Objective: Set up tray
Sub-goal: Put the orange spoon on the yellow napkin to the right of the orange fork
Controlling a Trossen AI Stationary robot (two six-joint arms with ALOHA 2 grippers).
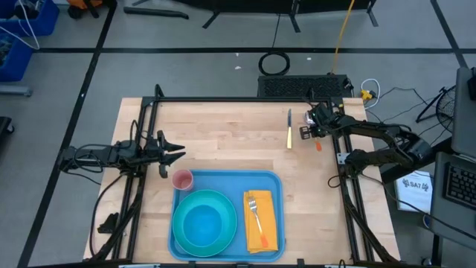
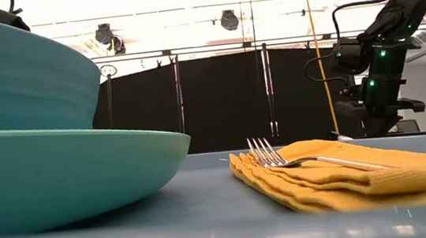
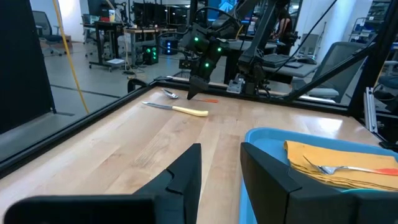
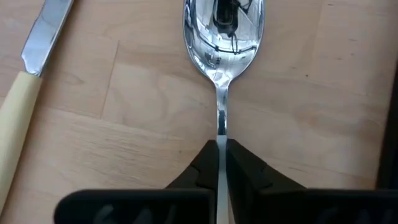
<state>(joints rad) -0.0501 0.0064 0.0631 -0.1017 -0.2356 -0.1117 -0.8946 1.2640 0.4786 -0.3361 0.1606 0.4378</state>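
Observation:
The light-blue tray (image 1: pixel 227 181) lies at the table's near edge. On it sit a teal bowl on a teal plate (image 1: pixel 204 221) and a yellow napkin (image 1: pixel 262 221) with a fork (image 1: pixel 254 211) lying on top. A spoon (image 4: pixel 224 31) with an orange handle end (image 3: pixel 210 100) lies near the far right of the table, beside a cream-handled knife (image 1: pixel 289 128). My right gripper (image 1: pixel 311 128) is down over the spoon and shut on it. My left gripper (image 1: pixel 177 154) hovers open left of the tray's far left corner. My right gripper pinches the spoon's thin neck (image 4: pixel 221 127) just behind the bowl, between its two fingertips (image 4: pixel 239 163). The fingers come from above, pointing down, and the handle runs back between them. The spoon's bowl (image 3: pixel 169 94) and orange handle end appear to lie on the table.
A pink cup (image 1: pixel 182 179) stands at the tray's far left corner, close to my left gripper. The knife (image 4: pixel 25 81) lies at a slight angle to the spoon, a short way to its left. Bare wood spreads between the tray and the cutlery. Black frame rails border the table.

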